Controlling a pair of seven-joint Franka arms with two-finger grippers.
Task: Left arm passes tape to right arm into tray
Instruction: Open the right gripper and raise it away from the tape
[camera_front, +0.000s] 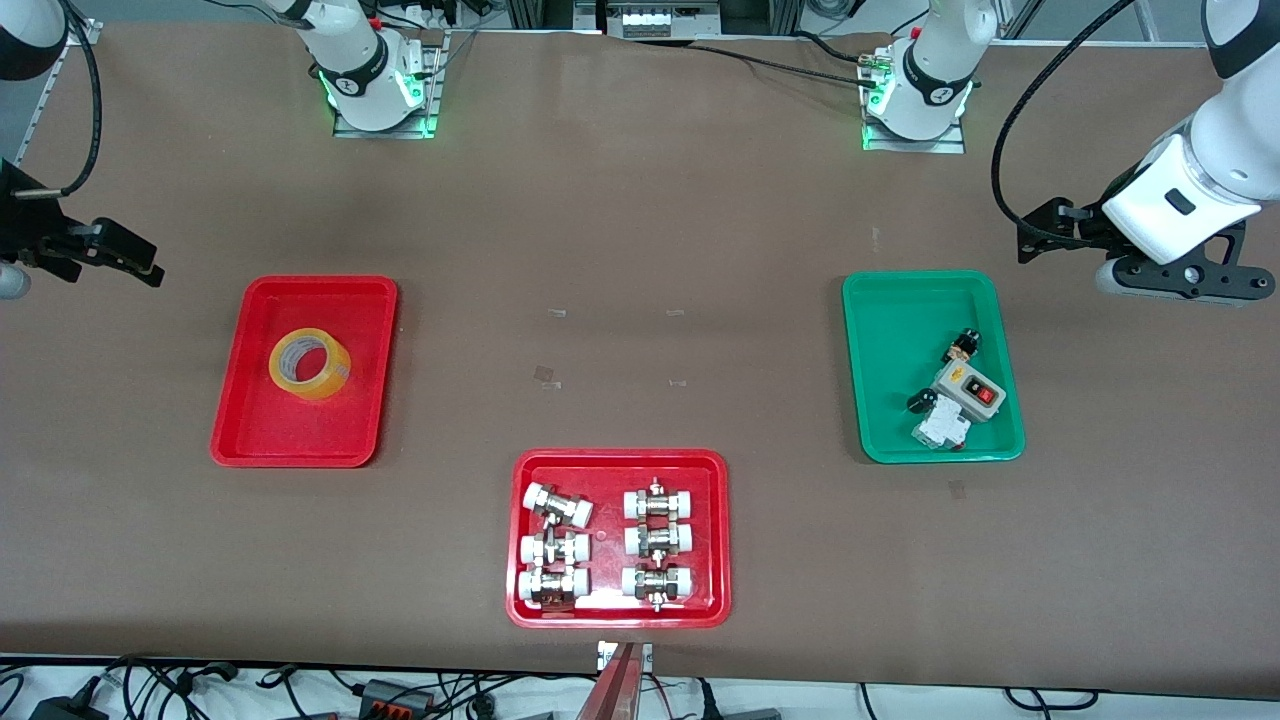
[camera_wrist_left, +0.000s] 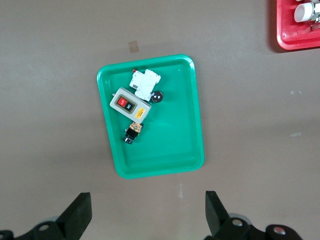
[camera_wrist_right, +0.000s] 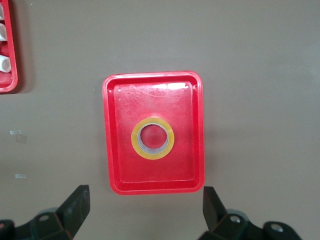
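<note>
The tape (camera_front: 310, 364) lies flat in the plain red tray (camera_front: 290, 430) toward the right arm's end of the table; the right wrist view shows the tape (camera_wrist_right: 152, 155) in the middle of the tray (camera_wrist_right: 125, 170). My right gripper (camera_front: 125, 255) is open and empty, up in the air over the bare table beside that tray; its own view shows the gripper (camera_wrist_right: 145, 197) with fingers wide apart. My left gripper (camera_front: 1045, 235) is open and empty in the air beside the green tray (camera_front: 900, 330), and also shows in its own view (camera_wrist_left: 147, 205).
The green tray (camera_wrist_left: 165, 145) holds a grey switch box (camera_front: 968, 388) and small electrical parts. A red tray (camera_front: 620, 460) with several white-capped metal fittings sits near the front edge, mid-table. Both arm bases stand along the table's farthest edge.
</note>
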